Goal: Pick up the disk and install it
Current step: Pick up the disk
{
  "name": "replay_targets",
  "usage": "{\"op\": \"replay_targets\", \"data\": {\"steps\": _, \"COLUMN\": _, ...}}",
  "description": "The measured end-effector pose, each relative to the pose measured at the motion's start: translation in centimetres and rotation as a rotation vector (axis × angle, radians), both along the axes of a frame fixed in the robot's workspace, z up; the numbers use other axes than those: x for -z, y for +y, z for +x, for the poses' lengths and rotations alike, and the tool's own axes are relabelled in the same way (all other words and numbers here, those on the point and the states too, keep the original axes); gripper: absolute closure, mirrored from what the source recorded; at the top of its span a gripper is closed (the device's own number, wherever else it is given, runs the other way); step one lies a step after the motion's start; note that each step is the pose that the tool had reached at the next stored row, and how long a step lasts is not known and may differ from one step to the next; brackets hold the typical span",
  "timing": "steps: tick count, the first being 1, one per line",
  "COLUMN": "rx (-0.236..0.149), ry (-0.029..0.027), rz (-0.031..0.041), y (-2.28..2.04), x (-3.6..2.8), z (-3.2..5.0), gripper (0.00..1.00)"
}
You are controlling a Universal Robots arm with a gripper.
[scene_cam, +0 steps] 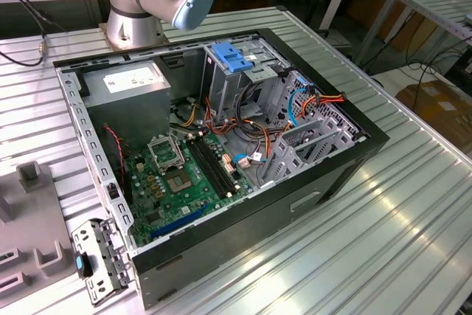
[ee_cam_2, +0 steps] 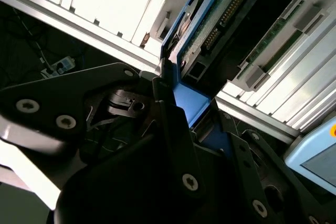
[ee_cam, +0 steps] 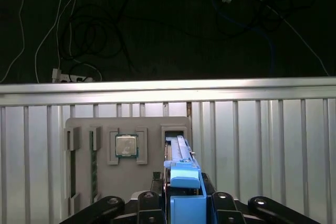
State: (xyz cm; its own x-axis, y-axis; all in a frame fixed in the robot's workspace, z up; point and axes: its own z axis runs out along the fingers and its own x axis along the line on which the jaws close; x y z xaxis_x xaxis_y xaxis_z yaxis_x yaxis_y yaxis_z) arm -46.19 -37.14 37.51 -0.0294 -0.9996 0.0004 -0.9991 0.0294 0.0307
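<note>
The disk [ee_cam: 179, 152] hangs on edge above a grey holder [ee_cam: 152, 125] on the slatted table. Its blue side rail [ee_cam: 185, 179] faces the camera. My gripper [ee_cam: 186, 196] straddles that rail, with a black finger pressed against each side, shut on the disk. In the second wrist view the gripper [ee_cam_2: 191, 115] clamps the blue rail [ee_cam_2: 190, 100], and the disk's circuit-board face [ee_cam_2: 210, 19] runs away from the fingers [ee_cam_2: 169, 109]. The disk is out of its slot.
The holder carries a processor chip [ee_cam: 126, 145] and memory sticks [ee_cam: 94, 167]. In the exterior view an open computer case [scene_cam: 361, 145] lies on the table, with a blue-latched drive cage [scene_cam: 234, 57], the arm's base [scene_cam: 140, 5] behind it and a grey holder [scene_cam: 29, 212] at the exterior view's left.
</note>
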Motion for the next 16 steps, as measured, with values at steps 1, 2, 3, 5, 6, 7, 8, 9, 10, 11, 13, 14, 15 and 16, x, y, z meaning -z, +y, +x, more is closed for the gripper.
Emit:
{"op": "replay_targets", "data": {"steps": 1, "rx": 0.0, "ry": 0.0, "rz": 0.0, "y": 0.0, "x": 0.0, "z": 0.0, "gripper": 0.63}}
{"op": "replay_targets", "data": {"steps": 2, "rx": 0.0, "ry": 0.0001, "rz": 0.0, "y": 0.0, "x": -0.01, "z": 0.0, "gripper": 0.63}}
{"op": "replay_targets", "data": {"steps": 3, "rx": 0.0, "ry": 0.0001, "rz": -0.0001, "y": 0.0, "x": -0.01, "z": 0.0, "gripper": 0.63}}
{"op": "replay_targets", "data": {"steps": 5, "rx": 0.0, "ry": 0.0002, "rz": -0.0001, "y": 0.0, "x": -0.02, "z": 0.0, "gripper": 0.63}}
{"op": "replay_targets", "data": {"steps": 6, "rx": 0.0, "ry": 0.0006, "rz": -0.0003, "y": 0.0, "x": -0.14, "z": 0.0, "gripper": 0.63}}
{"op": "replay_targets", "data": {"steps": 7, "rx": 0.0, "ry": 0.0005, "rz": -0.0002, "y": 0.0, "x": -0.28, "z": 0.01, "gripper": 0.63}}
{"op": "replay_targets", "data": {"steps": 8, "rx": 0.0, "ry": 0.0004, "rz": -0.0001, "y": 0.0, "x": -0.43, "z": 0.0, "gripper": 0.63}}
{"op": "replay_targets", "data": {"steps": 9, "rx": 0.0, "ry": 0.0004, "rz": -0.0001, "y": 0.0, "x": -0.7, "z": 0.0, "gripper": 0.63}}
{"op": "replay_targets", "data": {"steps": 10, "rx": 0.0, "ry": 0.0004, "rz": -0.0001, "y": 0.0, "x": -0.82, "z": 0.0, "gripper": 0.63}}
{"op": "replay_targets", "data": {"steps": 11, "rx": 0.0, "ry": 0.0004, "rz": -0.0001, "y": 0.0, "x": -0.95, "z": 0.0, "gripper": 0.63}}
{"op": "replay_targets", "data": {"steps": 13, "rx": 0.0, "ry": 0.0006, "rz": -0.0001, "y": 0.0, "x": -1.2, "z": 0.0, "gripper": 0.63}}
{"op": "replay_targets", "data": {"steps": 14, "rx": 0.0, "ry": 0.0007, "rz": -0.0001, "y": 0.0, "x": -1.37, "z": 0.0, "gripper": 0.63}}
{"op": "replay_targets", "data": {"steps": 15, "rx": 0.0, "ry": 0.001, "rz": -0.0001, "y": 0.0, "x": -1.53, "z": 0.0, "gripper": 0.63}}
{"op": "replay_targets", "data": {"steps": 16, "rx": 0.0, "ry": 0.0011, "rz": -0.0001, "y": 0.0, "x": -1.62, "z": 0.0, "gripper": 0.63}}
